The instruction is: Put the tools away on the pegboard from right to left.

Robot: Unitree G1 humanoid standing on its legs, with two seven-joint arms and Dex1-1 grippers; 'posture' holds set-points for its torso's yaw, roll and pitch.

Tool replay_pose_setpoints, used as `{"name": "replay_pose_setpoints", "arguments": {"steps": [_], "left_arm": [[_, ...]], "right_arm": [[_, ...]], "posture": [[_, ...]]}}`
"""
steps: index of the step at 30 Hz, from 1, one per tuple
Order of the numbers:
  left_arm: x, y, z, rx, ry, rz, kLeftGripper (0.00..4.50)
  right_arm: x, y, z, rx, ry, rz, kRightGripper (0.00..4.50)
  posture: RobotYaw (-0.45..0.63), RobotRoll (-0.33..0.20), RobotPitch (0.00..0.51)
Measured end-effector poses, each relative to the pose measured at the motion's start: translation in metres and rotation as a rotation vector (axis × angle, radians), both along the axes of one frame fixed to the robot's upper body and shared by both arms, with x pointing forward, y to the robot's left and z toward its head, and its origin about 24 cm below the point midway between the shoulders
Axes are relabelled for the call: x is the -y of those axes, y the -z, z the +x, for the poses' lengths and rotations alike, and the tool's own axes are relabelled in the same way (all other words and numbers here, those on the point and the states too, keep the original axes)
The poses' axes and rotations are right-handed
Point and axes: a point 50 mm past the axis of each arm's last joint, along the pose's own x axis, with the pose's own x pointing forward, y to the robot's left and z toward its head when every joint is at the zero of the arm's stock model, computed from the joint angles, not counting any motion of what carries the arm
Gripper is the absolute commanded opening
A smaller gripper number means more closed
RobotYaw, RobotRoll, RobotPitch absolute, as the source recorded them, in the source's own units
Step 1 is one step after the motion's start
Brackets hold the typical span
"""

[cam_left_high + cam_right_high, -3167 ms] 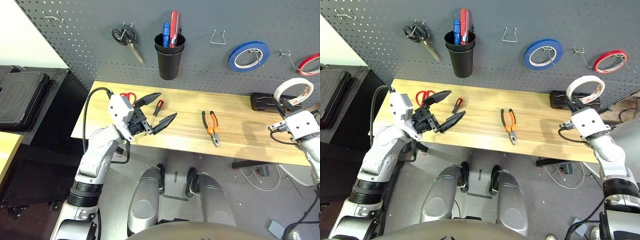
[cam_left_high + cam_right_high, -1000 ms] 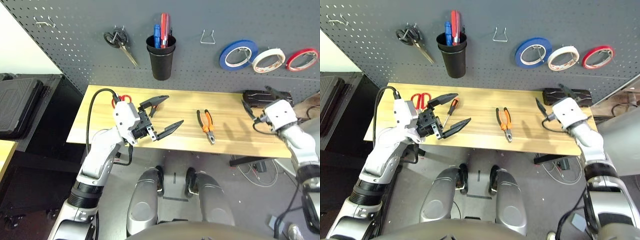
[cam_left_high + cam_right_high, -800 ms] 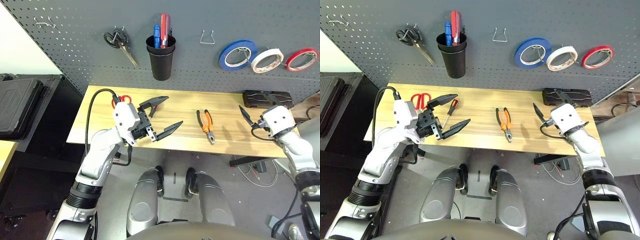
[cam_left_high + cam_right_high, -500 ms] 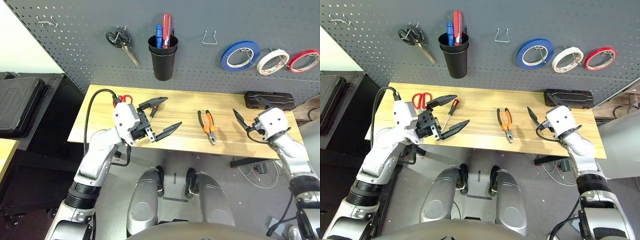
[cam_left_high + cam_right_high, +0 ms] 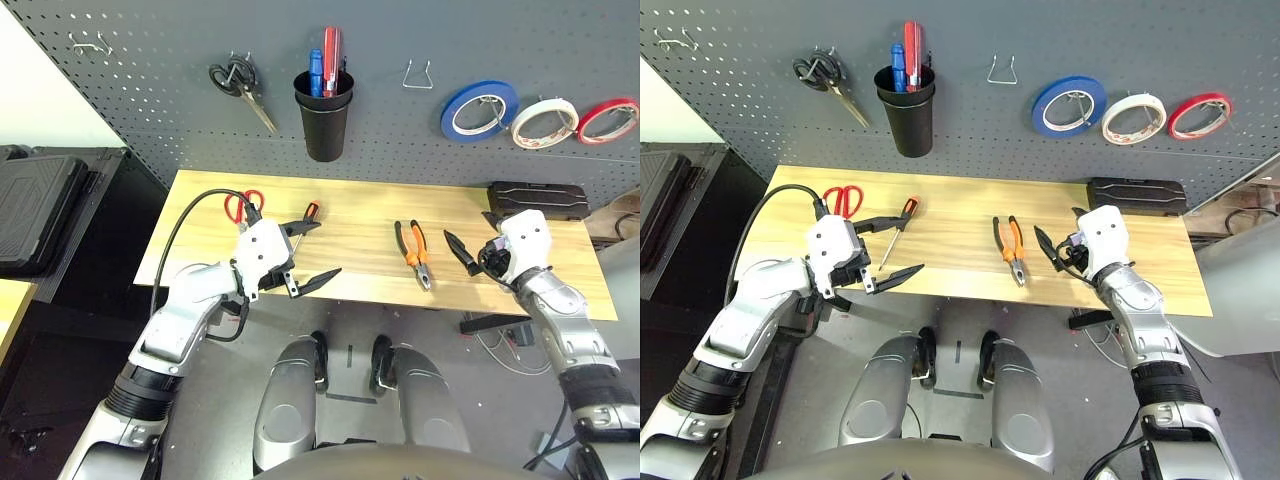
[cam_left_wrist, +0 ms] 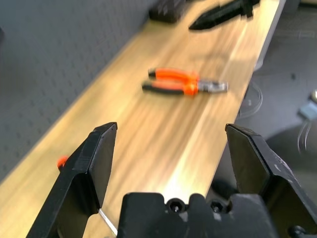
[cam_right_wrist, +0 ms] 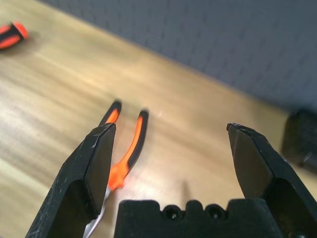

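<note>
Orange-handled pliers (image 5: 1011, 248) lie flat on the wooden table (image 5: 960, 215), just left of the right gripper (image 5: 1058, 252), whose jaws are spread wide and empty; the white tape roll (image 5: 1133, 117) is already hung on the pegboard (image 5: 760, 110). The pliers are judged next, best pinched across both handles together. The left gripper (image 5: 890, 250) is likewise wide and empty, near the screwdriver (image 5: 896, 226).
</note>
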Motion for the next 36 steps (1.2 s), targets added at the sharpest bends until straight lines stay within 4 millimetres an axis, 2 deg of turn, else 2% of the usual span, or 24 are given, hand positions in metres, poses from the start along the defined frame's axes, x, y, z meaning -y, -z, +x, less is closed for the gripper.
{"name": "replay_pose_setpoints", "arguments": {"steps": [4,13,28,36], "left_arm": [[-0.002,0.003,0.002,-0.017,-0.014,0.069,4.5],[-0.006,0.008,0.001,-0.043,-0.029,0.139,4.5],[-0.008,0.007,0.004,-0.025,-0.024,0.199,4.5],[-0.009,0.01,0.006,-0.032,-0.027,0.216,4.5]], "right_arm": [[-0.012,0.005,0.003,-0.153,0.028,0.038,4.45],[-0.036,0.008,0.011,-0.347,0.061,0.073,4.45],[-0.061,0.005,0.021,-0.492,0.121,0.074,4.45],[-0.065,0.01,0.03,-0.532,0.141,0.071,4.45]], "posture": [[0.2,0.0,0.261],[0.2,0.0,0.292],[0.2,0.0,0.312],[0.21,0.0,0.326]]}}
